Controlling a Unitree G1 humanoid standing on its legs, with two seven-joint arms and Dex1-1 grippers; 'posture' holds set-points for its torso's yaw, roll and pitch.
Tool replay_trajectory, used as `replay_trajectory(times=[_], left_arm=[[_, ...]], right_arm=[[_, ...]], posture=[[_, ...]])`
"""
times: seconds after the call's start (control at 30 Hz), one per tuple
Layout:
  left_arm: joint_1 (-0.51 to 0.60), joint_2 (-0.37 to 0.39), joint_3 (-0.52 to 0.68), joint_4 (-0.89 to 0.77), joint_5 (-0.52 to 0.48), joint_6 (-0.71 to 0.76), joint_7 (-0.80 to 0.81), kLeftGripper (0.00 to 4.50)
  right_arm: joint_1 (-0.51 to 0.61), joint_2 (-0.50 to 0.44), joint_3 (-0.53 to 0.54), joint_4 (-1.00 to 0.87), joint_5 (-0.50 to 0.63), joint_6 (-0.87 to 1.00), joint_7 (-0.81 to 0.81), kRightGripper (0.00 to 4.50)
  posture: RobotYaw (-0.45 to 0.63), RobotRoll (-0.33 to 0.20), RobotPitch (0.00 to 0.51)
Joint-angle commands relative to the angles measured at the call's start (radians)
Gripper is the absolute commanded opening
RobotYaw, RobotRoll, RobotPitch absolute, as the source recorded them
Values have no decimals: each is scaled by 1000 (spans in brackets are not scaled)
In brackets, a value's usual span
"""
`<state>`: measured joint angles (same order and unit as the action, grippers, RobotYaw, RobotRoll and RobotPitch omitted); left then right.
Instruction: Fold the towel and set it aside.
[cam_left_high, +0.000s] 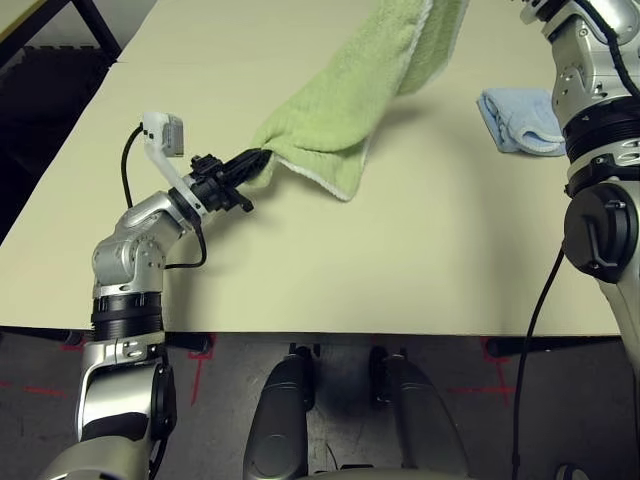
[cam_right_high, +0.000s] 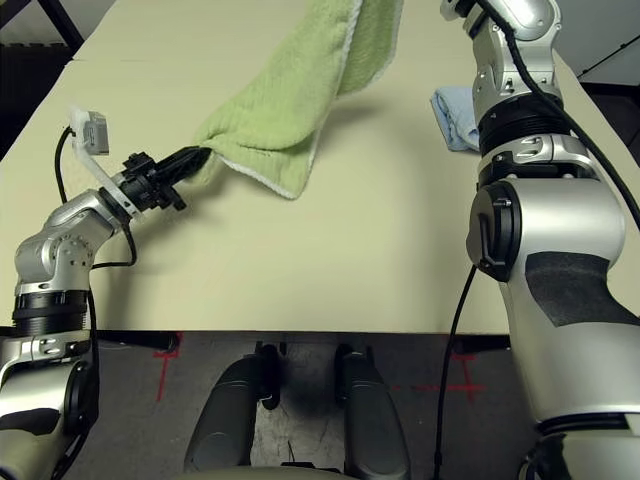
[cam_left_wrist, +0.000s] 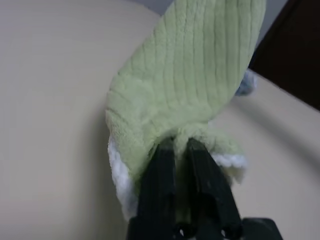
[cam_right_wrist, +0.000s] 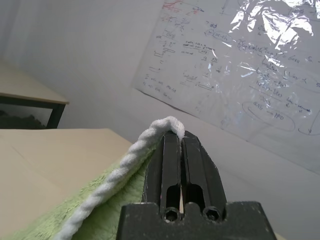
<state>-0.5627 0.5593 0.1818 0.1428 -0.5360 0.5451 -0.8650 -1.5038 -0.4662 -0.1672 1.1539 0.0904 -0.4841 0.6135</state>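
Towel (cam_left_high: 345, 100) hung in the air as a slanted band above the bench (cam_left_high: 420, 270), its long axis running from low on the robot's left up to high on the robot's right. Left hand (cam_left_high: 252, 160) sat at the lower end, close over the bench, black fingers (cam_left_wrist: 165, 170) clamped on a bunched corner of green cloth with a narrow gap between them; cloth was pinched there. Right hand (cam_right_wrist: 178, 137) was raised well above the bench, fingers pressed together on the white stitched edge at the upper end. Lower fold of the towel drooped near the bench surface just beside the left hand; whether it touched could not be told. Small blue cloth (cam_left_high: 520, 120) lay on the bench near the right arm, apart from the towel. Judgement: towel stretched between both hands, fold not yet laid; the left hand was nearer the bench, so the next step likely depends on bringing the high end down toward the low one.
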Motion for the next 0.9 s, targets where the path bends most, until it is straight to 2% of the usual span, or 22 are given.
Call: replay_trajectory(times=[0.03, 0.13, 0.27, 0.33, 0.5, 0.67, 0.77, 0.9], left_arm=[[25, 60, -85, 18, 114, -65, -35, 1798], [37, 161, -192, 65, 271, -204, -87, 2965], [32, 208, -210, 31, 287, -224, -130, 4460], [13, 205, -199, -21, 276, -223, -130, 4492], [-59, 118, -188, -191, 216, -160, -71, 4492], [-101, -15, -270, -358, 200, -99, -11, 4492], [-91, -54, -326, -399, 209, -60, -8, 4492], [-79, -54, -420, -365, 290, -80, -11, 4492]], right_arm=[[5, -3, 0, 14, -3, 5, 5, 0], [5, -1, 0, 13, -2, 5, 9, 0], [6, 1, 1, 11, -3, 5, 14, 0], [7, 2, 1, 11, -3, 5, 16, 0], [9, 4, 1, 10, -3, 6, 19, 0], [11, 13, 0, 11, -3, 8, 17, 0], [12, 23, 0, 9, 0, 8, 18, 0], [16, 41, -1, 5, 4, 8, 17, 0]], posture=[[104, 0, 213], [107, 0, 214], [107, 0, 214], [107, 0, 214], [110, 0, 221], [109, 0, 229], [107, 0, 234], [107, 0, 247]])
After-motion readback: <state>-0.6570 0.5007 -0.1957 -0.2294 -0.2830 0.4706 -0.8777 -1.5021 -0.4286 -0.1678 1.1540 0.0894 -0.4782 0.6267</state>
